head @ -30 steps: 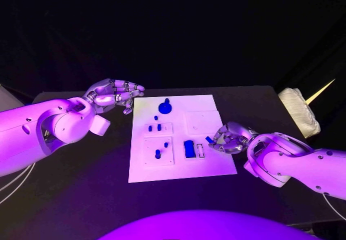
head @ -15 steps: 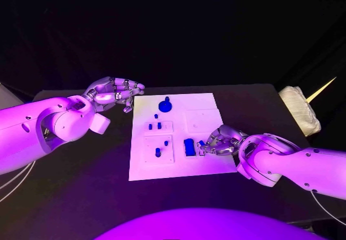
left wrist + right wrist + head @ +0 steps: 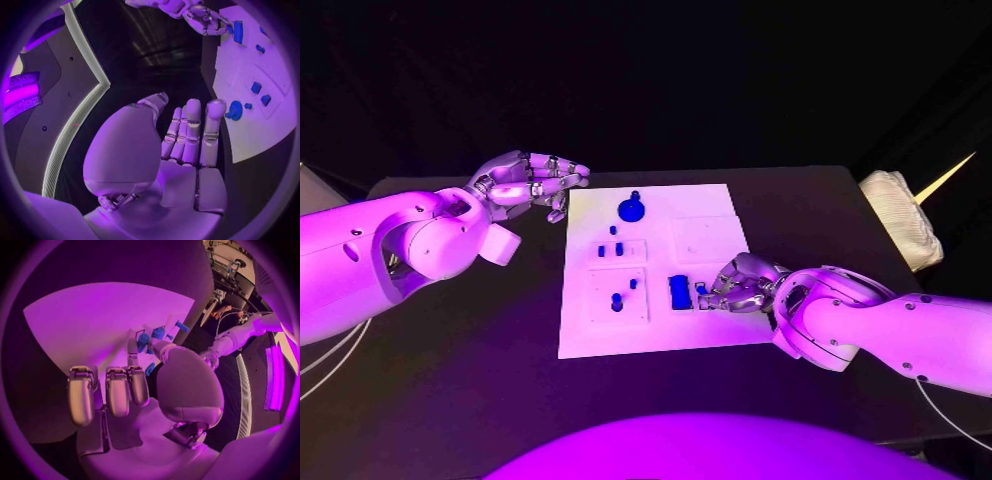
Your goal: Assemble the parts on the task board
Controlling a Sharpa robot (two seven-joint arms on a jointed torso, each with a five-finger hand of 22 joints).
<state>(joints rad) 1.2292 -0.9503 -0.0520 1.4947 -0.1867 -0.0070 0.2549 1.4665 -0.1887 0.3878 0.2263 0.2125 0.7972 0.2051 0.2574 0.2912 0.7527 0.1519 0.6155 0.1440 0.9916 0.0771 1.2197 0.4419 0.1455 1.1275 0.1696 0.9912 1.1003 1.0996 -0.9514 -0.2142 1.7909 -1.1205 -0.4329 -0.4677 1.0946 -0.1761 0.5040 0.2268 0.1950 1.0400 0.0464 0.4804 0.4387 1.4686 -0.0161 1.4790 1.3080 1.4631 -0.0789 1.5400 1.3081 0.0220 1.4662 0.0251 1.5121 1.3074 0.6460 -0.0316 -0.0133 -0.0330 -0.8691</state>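
Observation:
The white task board (image 3: 661, 330) lies mid-table. A round blue part (image 3: 632, 210) stands at its far end, small blue pegs (image 3: 609, 253) stand in its left plates, and a blue block (image 3: 679, 292) stands near the middle. My right hand (image 3: 740, 283) hovers over the board's right side, just beside the block, and pinches a small blue part (image 3: 701, 290) at its fingertips. In the right wrist view the fingertips (image 3: 133, 347) meet close to blue parts (image 3: 158, 332) on the board. Off the board's far left corner, my left hand (image 3: 531, 180) holds nothing, fingers loosely bent; its palm (image 3: 181, 170) is bare.
A folded white cloth (image 3: 899, 220) and a pale stick (image 3: 945, 180) lie at the table's right edge. In the left wrist view, the board (image 3: 250, 130) and my right hand (image 3: 200, 17) lie beyond the left hand's fingers.
My right hand has moved slightly left with the small blue part, ending close beside the blue block. The left hand has barely moved.

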